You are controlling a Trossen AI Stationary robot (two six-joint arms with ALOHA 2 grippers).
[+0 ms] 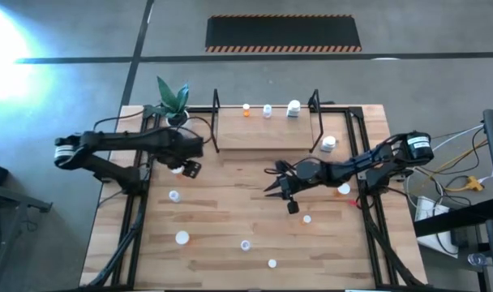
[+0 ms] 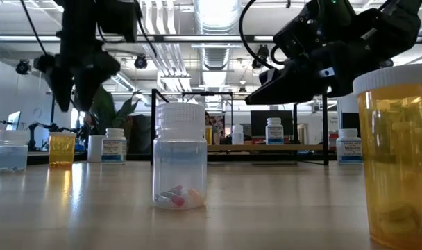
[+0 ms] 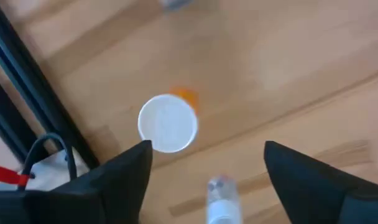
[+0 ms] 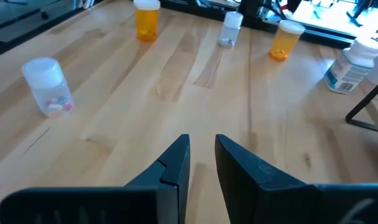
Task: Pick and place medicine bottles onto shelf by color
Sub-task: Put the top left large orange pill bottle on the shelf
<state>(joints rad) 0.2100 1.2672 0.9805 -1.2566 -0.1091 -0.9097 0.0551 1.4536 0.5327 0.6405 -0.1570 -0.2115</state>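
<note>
Three small white-capped medicine bottles are seen standing along the far edge of the light wooden shelf in its black wire frame, and a larger white bottle is set just off the shelf's right end. The rest are scattered over the near half of the wooden tabletop, well apart, with wide bare board left between them. The left gripper is held above an orange bottle with a white cap near the table's left rail, its fingers spread wide and nothing grasped. The right gripper is stretched low over the table's middle, in front of the shelf, with its fingers drawn nearly together and empty. A green potted plant is placed at the far left corner.
</note>
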